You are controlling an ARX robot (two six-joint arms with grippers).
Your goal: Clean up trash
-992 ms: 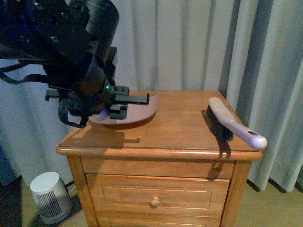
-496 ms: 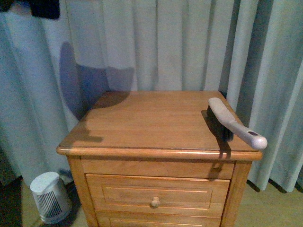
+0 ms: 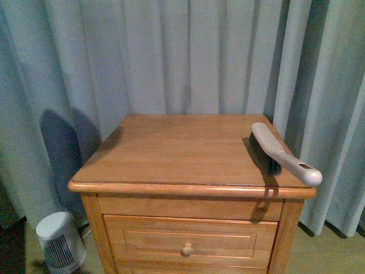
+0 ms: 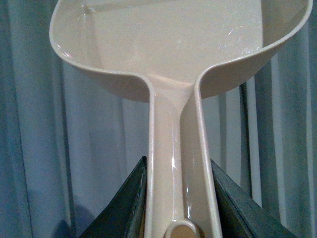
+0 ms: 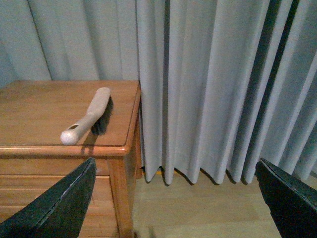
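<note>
My left gripper (image 4: 179,198) is shut on the handle of a beige dustpan (image 4: 178,44), held up in front of the blue-grey curtain; the pan looks empty in the left wrist view. Neither arm shows in the front view. A beige hand brush (image 3: 279,151) with dark bristles lies along the right edge of the wooden nightstand (image 3: 171,154), its handle end poking past the front corner. The right wrist view shows the brush (image 5: 89,119) too. My right gripper (image 5: 176,198) is open, off to the right of the nightstand (image 5: 44,109) above the floor. The trash is out of view.
Blue-grey curtains (image 3: 182,57) hang right behind and beside the nightstand. A small white fan heater (image 3: 59,240) stands on the floor at the lower left. Drawers with a round knob (image 3: 186,249) face me. Bare wooden floor (image 5: 198,208) lies right of the nightstand.
A second ago the left arm held the dustpan on the nightstand's left side. It has since lifted out of the front view, and its shadow has slid down the curtain.
</note>
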